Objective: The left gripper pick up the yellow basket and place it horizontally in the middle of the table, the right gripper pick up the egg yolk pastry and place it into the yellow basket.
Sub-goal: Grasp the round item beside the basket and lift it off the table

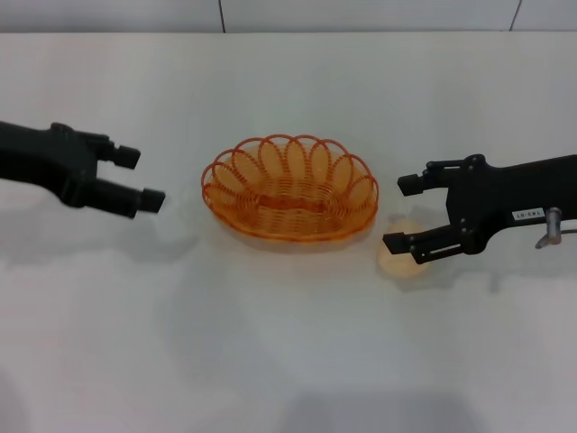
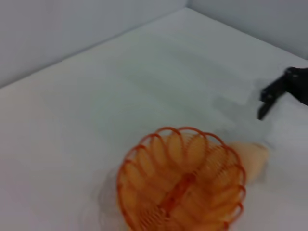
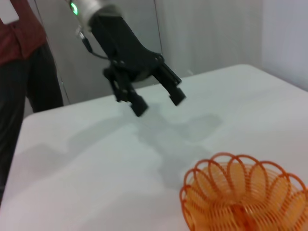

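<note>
The yellow basket (image 1: 290, 187) lies lengthwise across the middle of the white table (image 1: 288, 361); it holds nothing. My left gripper (image 1: 142, 178) is open and empty, a short way to the basket's left and apart from it. My right gripper (image 1: 401, 214) is open just right of the basket, its lower finger over the egg yolk pastry (image 1: 399, 261), which lies on the table by the basket's right end. The left wrist view shows the basket (image 2: 182, 185) and the pastry (image 2: 251, 159) touching its rim. The right wrist view shows the left gripper (image 3: 159, 103) and the basket (image 3: 245, 192).
A person in a red top and dark trousers (image 3: 21, 67) stands past the table's edge beyond the left arm. A wall (image 1: 361, 13) runs along the table's far edge.
</note>
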Robot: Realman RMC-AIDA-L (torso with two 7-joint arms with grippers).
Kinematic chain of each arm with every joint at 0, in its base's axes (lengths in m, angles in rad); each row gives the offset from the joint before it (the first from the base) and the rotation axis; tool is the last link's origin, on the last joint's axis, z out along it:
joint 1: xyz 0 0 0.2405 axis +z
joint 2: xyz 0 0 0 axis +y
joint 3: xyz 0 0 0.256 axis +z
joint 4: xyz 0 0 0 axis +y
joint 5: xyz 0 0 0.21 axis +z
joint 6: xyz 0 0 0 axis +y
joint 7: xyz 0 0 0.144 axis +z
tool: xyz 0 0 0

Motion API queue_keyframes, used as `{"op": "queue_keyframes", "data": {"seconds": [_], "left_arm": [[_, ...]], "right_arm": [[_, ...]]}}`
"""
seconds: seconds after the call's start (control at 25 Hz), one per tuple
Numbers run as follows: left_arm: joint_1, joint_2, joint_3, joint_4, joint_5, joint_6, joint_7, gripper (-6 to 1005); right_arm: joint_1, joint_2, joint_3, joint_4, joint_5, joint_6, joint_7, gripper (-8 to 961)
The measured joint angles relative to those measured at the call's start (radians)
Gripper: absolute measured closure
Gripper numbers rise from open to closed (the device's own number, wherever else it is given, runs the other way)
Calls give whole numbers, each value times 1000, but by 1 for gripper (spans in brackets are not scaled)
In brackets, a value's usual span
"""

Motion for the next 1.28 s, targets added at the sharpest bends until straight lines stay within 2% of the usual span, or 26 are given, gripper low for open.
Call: {"op": "queue_keyframes", "data": {"seconds": [0.52,1.28], "left_arm": [[23,-22,8,14,7,25,35,123],[25,-32,7,11,8,25,37,145]], "right_arm": [[23,2,-48,24,-106,79,53,125],[85,2,-145,24,-255,148,193,182]]}}
